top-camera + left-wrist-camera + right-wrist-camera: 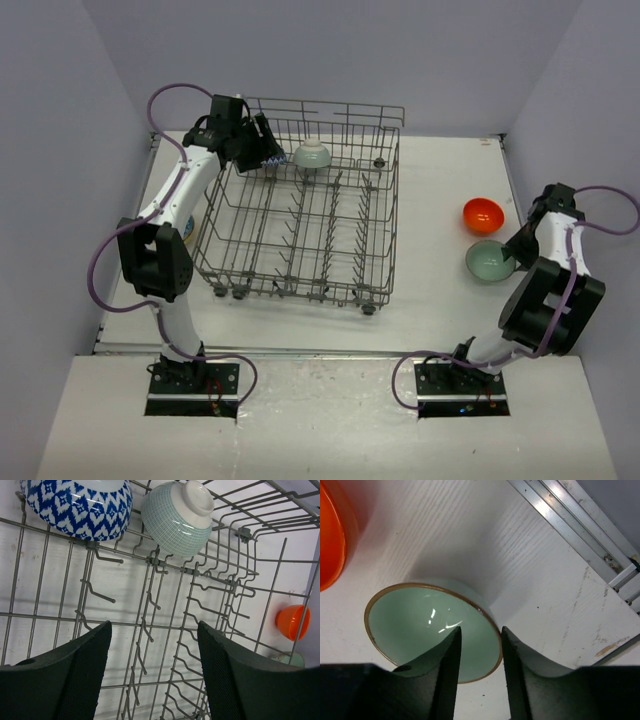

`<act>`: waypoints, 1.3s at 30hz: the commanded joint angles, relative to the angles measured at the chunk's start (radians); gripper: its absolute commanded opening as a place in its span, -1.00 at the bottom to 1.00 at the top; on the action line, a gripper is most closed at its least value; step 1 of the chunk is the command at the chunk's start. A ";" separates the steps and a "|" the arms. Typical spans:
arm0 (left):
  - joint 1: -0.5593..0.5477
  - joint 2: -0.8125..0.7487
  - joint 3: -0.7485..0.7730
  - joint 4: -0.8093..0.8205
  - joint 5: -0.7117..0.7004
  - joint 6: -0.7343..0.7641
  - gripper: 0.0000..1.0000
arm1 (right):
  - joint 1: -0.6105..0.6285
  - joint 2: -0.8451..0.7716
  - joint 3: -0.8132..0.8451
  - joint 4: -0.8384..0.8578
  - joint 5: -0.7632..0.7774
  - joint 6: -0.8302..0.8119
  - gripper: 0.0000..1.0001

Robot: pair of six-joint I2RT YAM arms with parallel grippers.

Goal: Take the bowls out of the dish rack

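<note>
We look down on a white table [430,180] walled on three sides, with the grey wire rack [300,283] filling its middle and open tabletop only toward 3 o'clock, which is likely why unloaded bowls are gathering there. The left arm [165,260] reaches from 7 o'clock up along the rack's left side to its far corner at 11 o'clock. The right arm [550,300] folds in from 5 o'clock and has little room between the wall and the bowls. Two bowls remain in the rack, both propped upside down against the far wire wall at 12 o'clock. The blue bowl [80,505] sits nearest the corner and the pale bowl [175,520] is just beside it at its 3 o'clock, foot ring up. The left gripper [152,675] hovers above the tines with its jaws spread wide and nothing between them, seemingly lining up on the blue bowl. The tall wire sides and upright tines suggest lifting straight up before swinging out. On the table at the rack's 3 o'clock, the orange bowl [481,213] sits upright. The mint bowl [420,625] sits upright near it at 6 o'clock, and the two do not touch. The right gripper [480,665] is at the mint bowl's rim, with its jaws narrowly apart, one inside the bowl and one outside, neither pressing the wall. We judge this bowl set down.
</note>
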 commanded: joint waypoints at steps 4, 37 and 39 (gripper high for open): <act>-0.005 -0.007 0.007 0.034 0.033 -0.015 0.41 | 0.000 -0.086 -0.031 -0.006 0.036 0.013 -0.17; -0.151 -0.354 -0.448 0.637 -0.430 -0.501 0.29 | 0.448 -0.495 0.290 -0.054 -0.328 0.030 0.00; -0.172 -0.323 -0.438 0.651 -0.513 -0.498 0.29 | 0.469 -0.522 0.298 -0.043 -0.348 0.049 0.00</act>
